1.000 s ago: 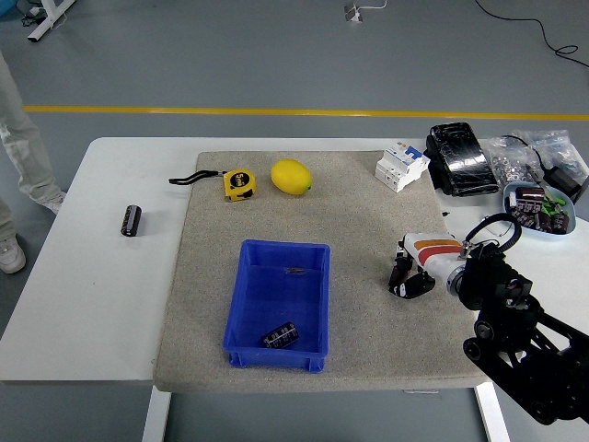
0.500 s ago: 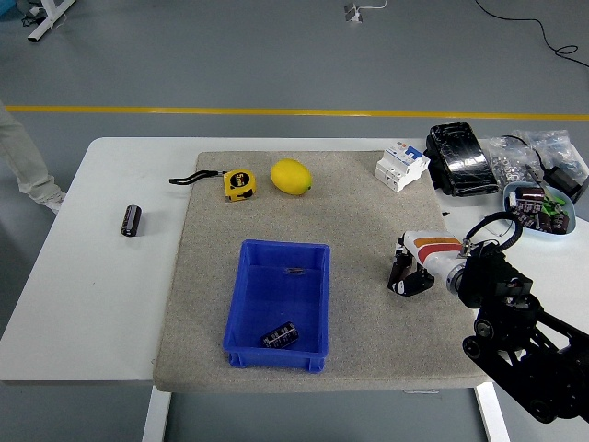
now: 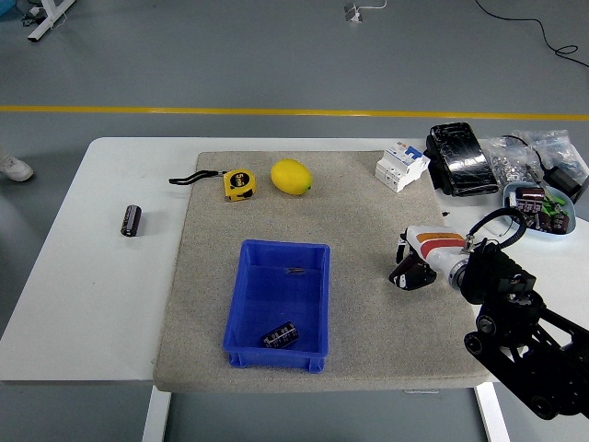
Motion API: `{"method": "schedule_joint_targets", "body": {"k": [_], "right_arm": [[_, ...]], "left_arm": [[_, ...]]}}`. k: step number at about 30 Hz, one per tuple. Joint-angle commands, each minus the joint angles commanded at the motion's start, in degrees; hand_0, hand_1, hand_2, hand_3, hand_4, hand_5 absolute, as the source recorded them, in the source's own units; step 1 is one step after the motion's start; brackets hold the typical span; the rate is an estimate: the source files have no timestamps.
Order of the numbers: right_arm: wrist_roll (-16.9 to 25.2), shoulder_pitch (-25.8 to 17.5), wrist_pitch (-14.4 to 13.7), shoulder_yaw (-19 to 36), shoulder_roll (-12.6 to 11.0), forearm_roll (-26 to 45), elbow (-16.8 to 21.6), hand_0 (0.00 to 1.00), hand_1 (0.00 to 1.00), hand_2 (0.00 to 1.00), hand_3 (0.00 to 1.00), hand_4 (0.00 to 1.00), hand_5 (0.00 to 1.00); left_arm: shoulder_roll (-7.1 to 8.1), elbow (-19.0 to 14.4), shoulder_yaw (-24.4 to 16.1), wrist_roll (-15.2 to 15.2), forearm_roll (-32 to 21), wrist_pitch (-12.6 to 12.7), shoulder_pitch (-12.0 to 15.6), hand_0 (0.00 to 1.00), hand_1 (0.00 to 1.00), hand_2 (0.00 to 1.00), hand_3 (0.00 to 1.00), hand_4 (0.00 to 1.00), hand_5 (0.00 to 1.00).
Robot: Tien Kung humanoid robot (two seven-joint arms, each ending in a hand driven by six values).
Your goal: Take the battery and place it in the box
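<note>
A blue box [image 3: 245, 313] sits on the grey mat near the table's front edge, with one dark cylindrical battery [image 3: 281, 335] lying in its near end. A second black battery [image 3: 132, 220] lies on the bare white table at the far left, outside the mat. My right hand [image 3: 409, 275] hovers low over the mat well to the right of the box, fingers loosely bent and holding nothing. Its white wrist with an orange stripe [image 3: 434, 243] leads back to the black arm at the lower right. The left arm does not show.
A yellow tape measure [image 3: 239, 183] and a lemon [image 3: 291, 176] lie at the mat's far side. A white breaker [image 3: 401, 166], a black pack [image 3: 460, 158], bagged parts [image 3: 515, 158] and a tray of small parts [image 3: 538, 207] crowd the back right. A person's shoe [image 3: 16, 168] shows at the left edge.
My right hand has risen slightly and turned, its fingers tucking in closer under the wrist. The person at the left has walked off; only a shoe remains.
</note>
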Motion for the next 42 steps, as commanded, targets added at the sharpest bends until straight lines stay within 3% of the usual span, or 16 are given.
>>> {"method": "schedule_joint_targets", "body": {"k": [9, 21, 22, 33, 34, 39, 40, 42], "right_arm": [[-0.17, -0.04, -0.22, -0.03, 0.12, 0.26, -0.03, 0.267, 0.360, 0.412, 0.441, 0.818, 0.250], [0.31, -0.20, -0.64, 0.04, 0.09, 0.94, 0.06, 0.283, 0.349, 0.404, 0.441, 0.785, 0.188], [0.47, -0.20, -0.82, 0.06, 0.08, 0.68, 0.20, 0.362, 0.358, 0.409, 0.446, 0.803, 0.002], [1.58, -0.27, -0.81, -0.08, -0.11, -1.69, 0.83, 0.374, 0.367, 0.413, 0.447, 0.805, 0.002], [1.79, -0.37, -1.05, -0.04, -0.25, -2.10, 1.17, 0.433, 0.397, 0.443, 0.461, 0.759, 0.002], [1.59, -0.95, -1.55, 1.10, -1.45, -2.85, 3.85, 0.433, 0.397, 0.443, 0.461, 0.759, 0.002], [1.43, -1.07, -1.47, 1.30, -1.61, -3.02, 4.29, 0.456, 0.433, 0.509, 0.519, 0.921, 0.091], [1.17, -1.28, -1.77, 1.47, -1.71, -3.04, 4.66, 0.456, 0.433, 0.509, 0.519, 0.921, 0.091]], "left_arm": [[0.02, 0.04, -0.39, 0.09, 0.81, -0.26, -0.06, 0.589, 0.526, 0.547, 0.649, 0.642, 0.743], [0.08, 0.04, -0.19, 0.04, 0.70, -0.31, -0.17, 0.587, 0.522, 0.546, 0.648, 0.643, 0.745], [0.08, 0.04, -0.17, 0.03, 0.67, -0.30, -0.18, 0.585, 0.522, 0.547, 0.648, 0.641, 0.743], [0.09, 0.03, -0.28, 0.17, 0.97, -0.37, -0.13, 0.585, 0.521, 0.545, 0.648, 0.641, 0.743], [0.08, 0.03, -0.30, 0.19, 1.00, -0.35, -0.11, 0.583, 0.521, 0.544, 0.648, 0.641, 0.743], [0.10, 0.05, -0.35, 0.15, 0.94, -0.31, -0.02, 0.583, 0.521, 0.544, 0.648, 0.641, 0.743], [0.11, 0.05, -0.37, 0.17, 0.99, -0.32, 0.00, 0.585, 0.520, 0.544, 0.648, 0.641, 0.743], [0.13, 0.05, -0.54, 0.28, 1.33, -0.40, 0.06, 0.585, 0.520, 0.544, 0.648, 0.641, 0.743]]}}
